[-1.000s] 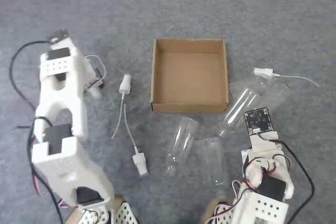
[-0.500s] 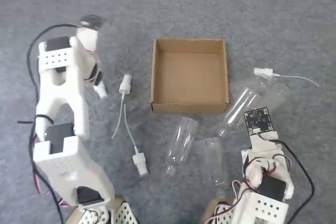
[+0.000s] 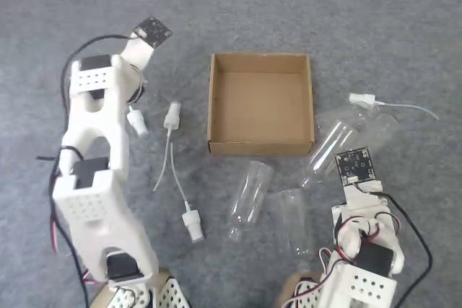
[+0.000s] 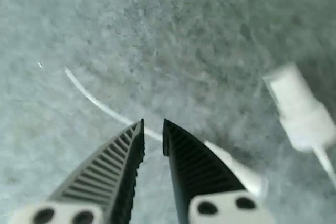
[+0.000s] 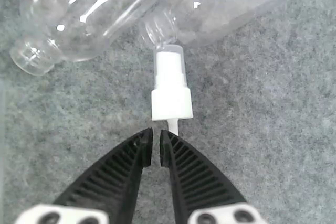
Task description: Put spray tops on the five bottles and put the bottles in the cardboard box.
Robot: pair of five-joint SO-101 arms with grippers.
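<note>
The left gripper (image 4: 153,124) is hovering nearly closed and empty over the grey carpet (image 3: 238,19), near a white spray top (image 4: 299,114). The right gripper (image 5: 156,132), likewise nearly closed, is facing a second white spray top (image 5: 170,95), which is lying between it and two clear plastic bottles (image 5: 94,9). The open brown cardboard box (image 3: 260,148) is sitting well apart from both.

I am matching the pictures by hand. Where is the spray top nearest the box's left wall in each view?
High view: top on the carpet, just left of the box.
Left wrist view: top on the carpet, to one side of the left tool, apart from it.
Right wrist view: another top here, beside bottles.
Shared landmark: the grey carpet, in all three.
</note>
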